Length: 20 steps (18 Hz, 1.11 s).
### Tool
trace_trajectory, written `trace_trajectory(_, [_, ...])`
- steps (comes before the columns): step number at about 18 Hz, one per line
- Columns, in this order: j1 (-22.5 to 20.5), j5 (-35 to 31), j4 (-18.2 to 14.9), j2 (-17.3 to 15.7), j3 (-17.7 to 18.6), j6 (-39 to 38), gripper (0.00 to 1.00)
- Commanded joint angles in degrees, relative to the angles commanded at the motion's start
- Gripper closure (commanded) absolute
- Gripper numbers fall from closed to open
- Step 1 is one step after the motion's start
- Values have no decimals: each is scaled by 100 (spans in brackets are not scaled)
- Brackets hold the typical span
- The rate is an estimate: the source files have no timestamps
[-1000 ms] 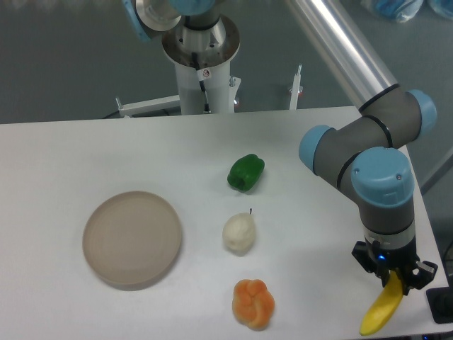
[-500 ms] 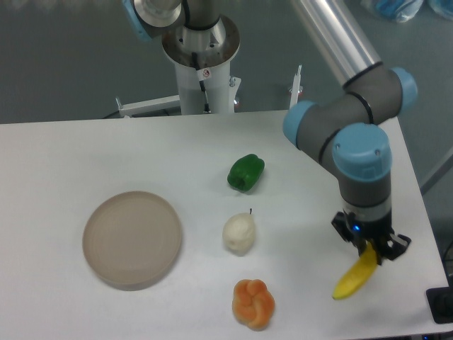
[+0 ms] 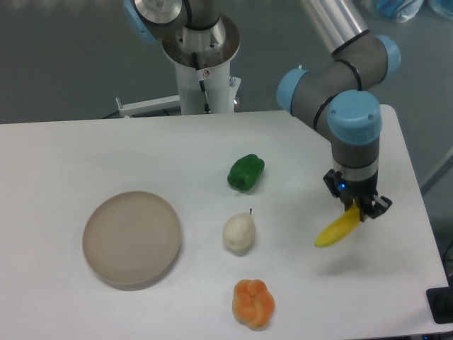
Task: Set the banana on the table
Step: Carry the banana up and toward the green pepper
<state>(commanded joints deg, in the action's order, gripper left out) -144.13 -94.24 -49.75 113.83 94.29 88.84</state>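
In the fixed camera view, the gripper pointed down over the right part of the table, its two fingers closed on the upper end of the banana. The banana hung at a slant from the fingers, its free end reaching down and to the left of them. Whether that lower tip touched the tabletop or stayed just above it could not be told; a faint shadow lay on the white surface beside it.

To the left of the gripper, well apart from it, three other toy foods sat in a rough column on the table. The green pepper was the farthest back, a little higher in the picture than the fingers. The cream-white pear stood below the pepper, roughly level with the banana. The orange lobed fruit lay nearest the front edge, below and left of the gripper.

Farther left again, past the column of fruit, the round beige plate rested flat on the table. Nothing lay on it; its whole bare surface showed.

Behind the table stood the white pedestal of the arm.
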Motion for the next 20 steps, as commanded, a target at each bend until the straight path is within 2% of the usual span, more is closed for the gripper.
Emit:
trace_trajectory(2, [-360, 553, 9, -159, 352, 475, 66])
trace_trajectory(5, [-642, 994, 61, -177, 607, 713, 66])
trace_trajectory(8, [-599, 1021, 149, -177, 748, 600, 66])
trace_trajectory(11, [-502, 1013, 228, -229, 871, -425, 66])
trace_trajectory(13, [-353, 969, 377, -160, 906, -709, 66])
trace_trajectory(20, [-204, 933, 659, 104, 994, -772, 66])
